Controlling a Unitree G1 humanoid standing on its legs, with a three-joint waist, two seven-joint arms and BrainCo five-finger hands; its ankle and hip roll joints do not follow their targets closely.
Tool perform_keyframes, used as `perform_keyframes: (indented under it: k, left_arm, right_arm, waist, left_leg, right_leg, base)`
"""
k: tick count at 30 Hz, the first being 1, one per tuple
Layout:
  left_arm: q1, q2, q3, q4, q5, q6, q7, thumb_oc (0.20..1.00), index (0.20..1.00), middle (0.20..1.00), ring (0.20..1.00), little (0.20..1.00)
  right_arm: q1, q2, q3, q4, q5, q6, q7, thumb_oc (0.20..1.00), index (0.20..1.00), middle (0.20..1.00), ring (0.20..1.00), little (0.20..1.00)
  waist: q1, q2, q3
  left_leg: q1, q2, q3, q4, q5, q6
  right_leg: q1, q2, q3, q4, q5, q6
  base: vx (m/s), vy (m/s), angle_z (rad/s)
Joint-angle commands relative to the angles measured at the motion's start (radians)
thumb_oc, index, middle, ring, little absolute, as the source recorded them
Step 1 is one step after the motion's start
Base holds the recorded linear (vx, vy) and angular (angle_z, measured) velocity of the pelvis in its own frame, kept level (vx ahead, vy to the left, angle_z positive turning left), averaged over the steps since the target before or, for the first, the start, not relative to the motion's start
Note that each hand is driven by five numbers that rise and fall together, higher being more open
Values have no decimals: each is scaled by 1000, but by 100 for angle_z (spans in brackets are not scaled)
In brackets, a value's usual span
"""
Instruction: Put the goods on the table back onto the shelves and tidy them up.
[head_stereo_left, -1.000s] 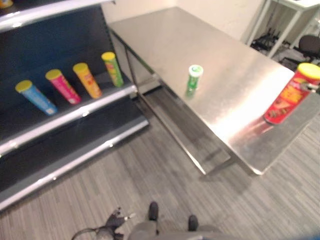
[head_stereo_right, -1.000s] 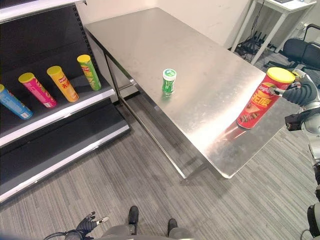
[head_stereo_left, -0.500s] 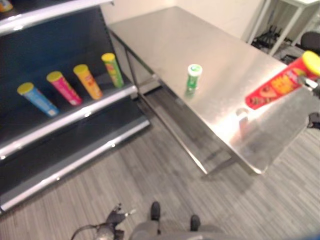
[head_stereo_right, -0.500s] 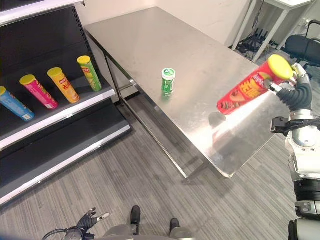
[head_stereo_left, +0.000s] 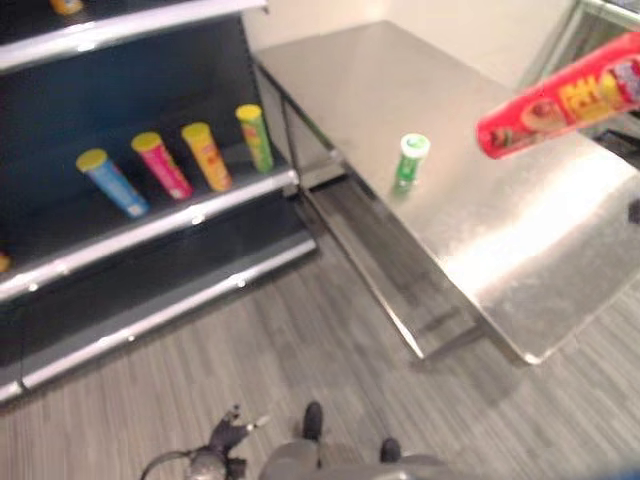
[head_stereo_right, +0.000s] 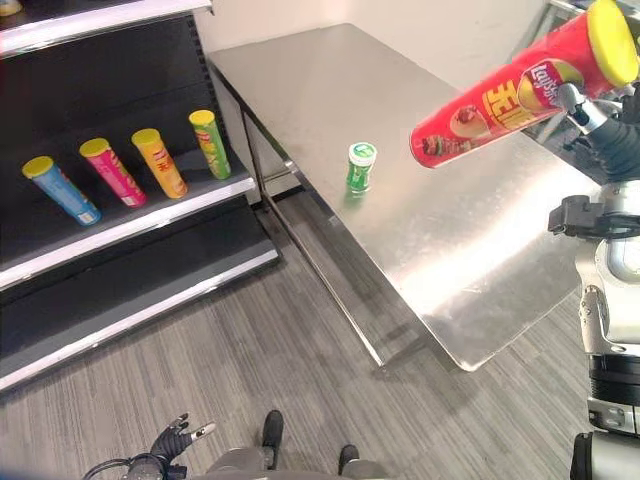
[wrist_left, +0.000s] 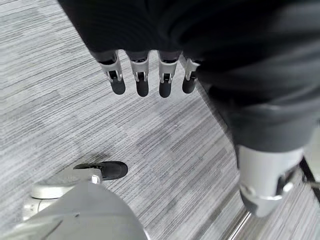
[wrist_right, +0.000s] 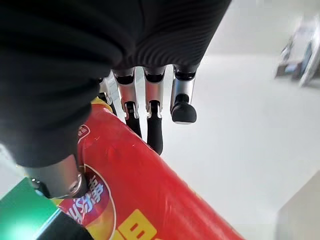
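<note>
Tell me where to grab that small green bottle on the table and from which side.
Grip the small green bottle round its body below the white cap, coming from the table's near edge. It stands upright near that edge with bare tabletop around, so a side grasp looks easiest.

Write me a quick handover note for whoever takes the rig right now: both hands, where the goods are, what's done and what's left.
Right hand: shut on the red can, held tilted in the air above the steel table.
Left hand: open, fingers relaxed, hanging low over the floor, holding nothing.
On the table: one small green bottle, upright near the edge facing the shelves.
On the shelf: blue can, pink can, orange can and green can in a row.
Done: red can lifted off the table.
Left: shelve the red can, then the green bottle, then tidy the row.
</note>
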Motion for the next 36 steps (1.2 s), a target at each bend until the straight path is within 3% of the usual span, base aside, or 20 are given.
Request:
perform_keyframes:
  k: [1,3,4,5,8,11,15,16,17,19,21,22,23,24,26,29,30,32,36]
  left_arm:
    - [-31,46,9,-27,-62,-28,8,1000,1000,1000,1000,1000]
    - [-25,39,13,-30,-75,-28,5,1000,1000,1000,1000,1000]
    - [-21,37,21,-27,-76,-29,3,1000,1000,1000,1000,1000]
    - [-21,37,21,-27,-76,-29,3,1000,1000,1000,1000,1000]
    - [-22,45,34,-16,-64,-31,9,1000,1000,1000,1000,1000]
    - [-20,55,36,-11,-42,-31,13,1000,1000,1000,1000,1000]
    - [-30,71,28,-25,-13,-35,10,1000,1000,1000,1000,1000]
    - [-28,80,27,-27,-2,-35,14,1000,1000,1000,1000,1000]
    - [-27,90,33,-36,2,-36,18,1000,1000,1000,1000,1000]
    - [-27,104,44,-52,-3,-38,15,1000,1000,1000,1000,1000]
    - [-31,119,57,-63,4,-34,14,1000,1000,1000,1000,1000]
    - [-35,123,56,-65,4,-34,13,1000,1000,1000,1000,1000]
    - [-35,124,56,-65,4,-34,13,1000,1000,1000,1000,1000]
    - [-40,131,57,-74,-5,-31,4,1000,1000,1000,1000,1000]
    - [-44,128,53,-72,-14,-27,-6,1000,1000,1000,1000,1000]
    - [-62,116,46,-67,-24,-20,-12,1000,1000,1000,1000,1000]
    - [-71,111,40,-63,-22,-18,-13,1000,1000,1000,1000,1000]
    - [-82,100,27,-71,-19,-23,-18,1000,1000,1000,1000,1000]
    - [-76,74,36,-76,-45,-18,-14,1000,1000,1000,1000,1000]
  right_arm:
    - [-124,-73,-16,-86,59,-83,5,200,200,200,200,200]
    - [-124,-83,-23,-100,51,-83,4,200,200,200,200,200]
    - [-116,-87,-33,-109,49,-83,6,200,200,200,200,200]
    - [-114,-87,-35,-111,48,-83,6,200,200,200,200,200]
    - [-101,-94,-40,-132,28,-75,13,200,200,200,200,200]
    - [-88,-94,-48,-134,6,-70,9,200,200,200,200,200]
    - [-51,-61,-58,-136,-17,-44,13,200,200,200,200,200]
    - [-53,-47,-50,-135,-32,-39,9,200,200,200,200,200]
    - [-64,-40,-31,-135,-54,-34,3,200,200,200,200,200]
    - [-70,-29,-8,-145,-61,-30,8,200,200,200,200,200]
    - [-71,-31,14,-157,-76,-21,20,200,200,200,200,200]
    - [-57,-36,13,-162,-75,-18,33,200,200,200,200,200]
    - [-57,-36,13,-162,-75,-18,33,200,200,200,200,200]
    - [-51,-50,16,-164,-67,-13,46,200,200,200,200,200]
    - [-47,-62,32,-177,-55,-10,70,200,200,200,200,200]
    - [-46,-76,47,-182,-44,-11,86,200,200,200,200,200]
    - [-51,-74,56,-184,-46,-17,87,200,200,200,200,200]
    - [-55,-88,61,-210,-49,-8,104,200,200,200,200,200]
    - [-68,-106,108,-236,-66,6,127,200,200,200,200,200]
  waist:
    - [55,-26,-16]
    - [55,-28,-8]
    - [55,-29,-2]
    - [54,-29,-1]
    - [47,-26,-5]
    - [38,-6,-30]
    - [30,3,-51]
    - [33,-4,-53]
    - [34,-18,-51]
    - [37,-15,-47]
    - [38,-10,-42]
    - [32,-11,-40]
    - [33,-11,-41]
    - [29,-16,-34]
    - [18,-33,-22]
    - [7,-51,5]
    - [6,-56,16]
    - [8,-64,31]
    - [11,-56,50]
  left_leg:
    - [0,142,-16,179,-212,-116]
    - [-20,167,-1,197,-193,-135]
    - [-29,203,19,197,-168,-151]
    - [-27,204,17,195,-167,-152]
    - [-32,270,57,178,-142,-162]
    - [-16,285,75,153,-153,-163]
    - [-11,218,96,156,-208,-143]
    - [-16,181,97,172,-232,-123]
    - [-31,138,108,200,-253,-101]
    - [-46,103,125,223,-269,-76]
    - [-63,81,127,237,-279,-54]
    - [-57,70,117,229,-276,-48]
    - [-57,70,117,228,-276,-48]
    - [-54,47,92,222,-267,-39]
    - [-42,19,62,220,-274,-22]
    - [-30,-35,4,229,-279,-10]
    - [-27,-48,-13,241,-285,-10]
    - [-25,-71,-36,272,-303,-17]
    - [-44,-40,-36,415,-348,-49]
  right_leg:
    - [-71,-63,-26,133,-161,41]
    - [-57,-65,-64,132,-169,36]
    - [-47,-74,-88,132,-166,40]
    - [-44,-73,-90,131,-166,40]
    - [-34,-101,-119,129,-157,61]
    - [-29,-141,-133,115,-129,90]
    - [-50,-258,-142,109,-34,138]
    - [-63,-293,-137,112,-1,147]
    - [-87,-342,-123,127,73,165]
    - [-111,-367,-115,149,75,152]
    - [-142,-340,-54,204,33,131]
    - [-150,-289,4,222,-8,121]
    - [-152,-290,5,223,-8,121]
    - [-160,-206,76,227,-61,115]
    - [-193,-98,142,219,-101,88]
    - [-237,23,200,196,-91,51]
    - [-247,42,203,199,-87,45]
    - [-217,33,184,194,-100,22]
    - [-186,25,130,219,-138,-1]
  base:
    - [-60,-19,44]
    - [-37,64,51]
    - [-27,96,66]
    - [-19,139,68]
    - [-4,200,39]
    - [38,330,38]
    - [12,427,38]
    - [-12,411,43]
    - [-11,415,34]
    - [-23,379,15]
    - [19,322,-3]
    - [59,193,0]
    - [117,213,23]
    - [117,153,23]
    - [152,143,33]
    - [130,48,75]
    - [145,17,89]
    - [166,-38,69]
    - [177,-56,71]
